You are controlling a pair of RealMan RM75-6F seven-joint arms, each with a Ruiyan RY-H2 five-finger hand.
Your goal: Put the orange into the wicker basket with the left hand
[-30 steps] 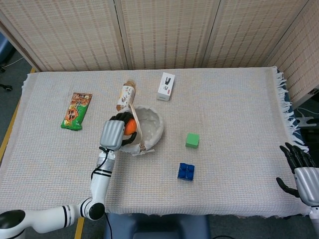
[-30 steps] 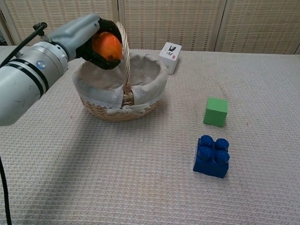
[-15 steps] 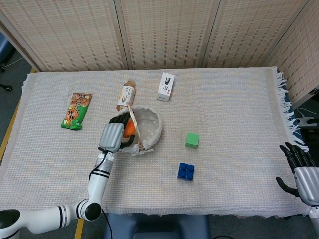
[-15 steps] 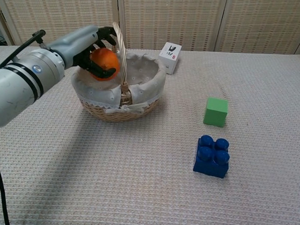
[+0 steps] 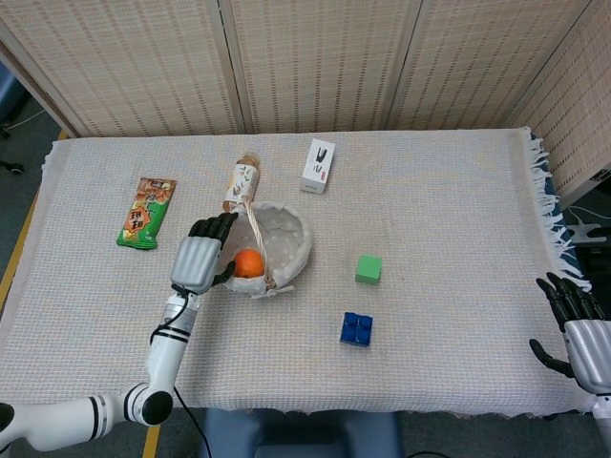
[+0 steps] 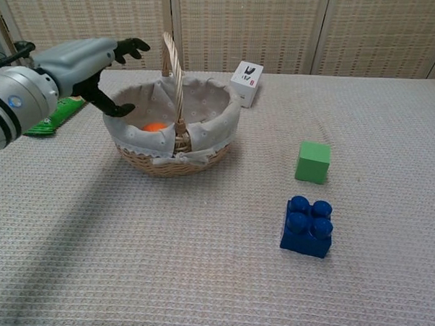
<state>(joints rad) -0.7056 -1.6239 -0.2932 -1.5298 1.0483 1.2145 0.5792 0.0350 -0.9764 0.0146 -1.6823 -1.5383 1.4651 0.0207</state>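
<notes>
The orange (image 5: 249,263) (image 6: 155,127) lies inside the wicker basket (image 5: 291,248) (image 6: 203,151), on its white cloth lining at the left side, beside the tall handle. My left hand (image 5: 198,258) (image 6: 92,64) hovers just left of the basket with its fingers spread and nothing in it. Its fingertips sit near the basket's left rim, apart from the orange. My right hand (image 5: 576,326) hovers at the table's near right corner, fingers apart and holding nothing; the chest view does not show it.
A green cube (image 5: 368,269) (image 6: 313,162) and a blue brick (image 5: 356,329) (image 6: 307,225) lie right of the basket. A white box (image 5: 319,165) (image 6: 246,83) lies behind and right; a small packet (image 5: 242,183) and a green snack bag (image 5: 147,212) (image 6: 53,117) lie behind and left.
My left hand let go of the orange, which dropped into the basket. The hand then opened and drew back to the left of the rim. The right hand stayed still.
</notes>
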